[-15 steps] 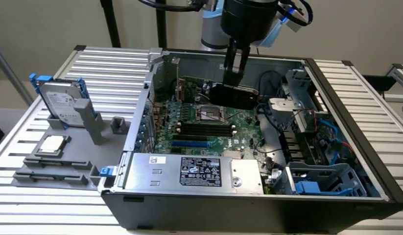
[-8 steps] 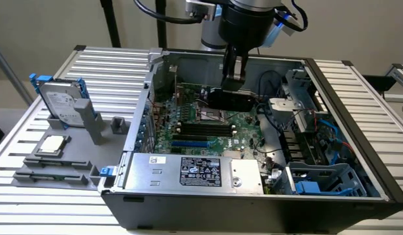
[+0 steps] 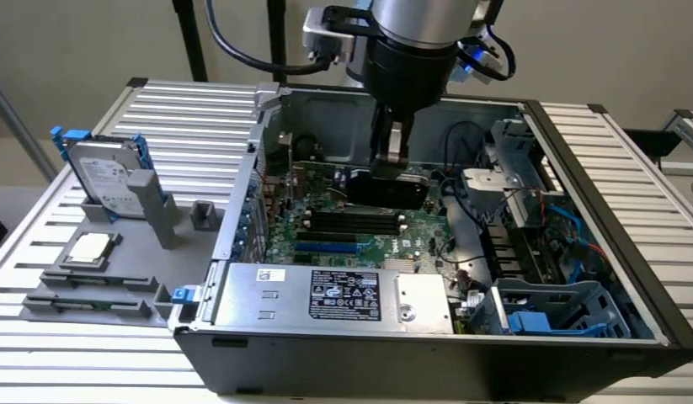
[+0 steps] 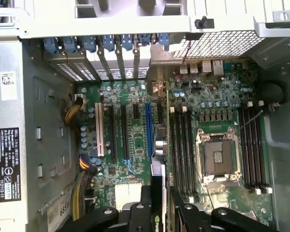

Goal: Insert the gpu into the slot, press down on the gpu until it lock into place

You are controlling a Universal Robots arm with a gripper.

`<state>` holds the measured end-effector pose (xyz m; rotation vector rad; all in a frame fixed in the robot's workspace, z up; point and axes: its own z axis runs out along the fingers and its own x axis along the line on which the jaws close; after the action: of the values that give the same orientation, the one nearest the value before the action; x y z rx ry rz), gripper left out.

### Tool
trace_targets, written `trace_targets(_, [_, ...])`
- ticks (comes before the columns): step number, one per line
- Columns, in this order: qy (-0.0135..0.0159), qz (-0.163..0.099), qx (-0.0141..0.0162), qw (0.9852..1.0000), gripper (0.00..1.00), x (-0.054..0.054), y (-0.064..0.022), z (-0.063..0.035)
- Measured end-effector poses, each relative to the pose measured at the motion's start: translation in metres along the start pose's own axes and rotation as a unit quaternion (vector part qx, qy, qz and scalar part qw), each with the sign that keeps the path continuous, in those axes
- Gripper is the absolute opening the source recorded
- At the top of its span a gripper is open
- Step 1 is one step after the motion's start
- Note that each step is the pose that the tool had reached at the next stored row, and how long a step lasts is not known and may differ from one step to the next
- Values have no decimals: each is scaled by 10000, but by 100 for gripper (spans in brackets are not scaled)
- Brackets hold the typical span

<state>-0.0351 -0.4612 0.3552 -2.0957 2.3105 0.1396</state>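
Slatted aluminium table (image 3: pixel 87 358), with an open dark metal computer case (image 3: pixel 436 366) lying on it. My claw (image 3: pixel 388 171) is clenched on the thin flat black rectangular gpu (image 3: pixel 397 194) — held edge-down above the green motherboard (image 4: pixel 135 169), apart from the long narrow bright blue plastic slot (image 4: pixel 149 126) on the near side, not seated. My judgement: keep the card's edge parallel to the slot, no tilt — misalignment risks jamming. Arm points straight down, wrist vertical.
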Motion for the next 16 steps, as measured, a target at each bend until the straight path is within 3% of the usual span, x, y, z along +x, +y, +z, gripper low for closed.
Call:
trace_targets(10, [-3, -2, 20, 10000, 26, 89, 192, 187])
trace_targets(16, [-3, -2, 28, 10000, 26, 113, 229, 296])
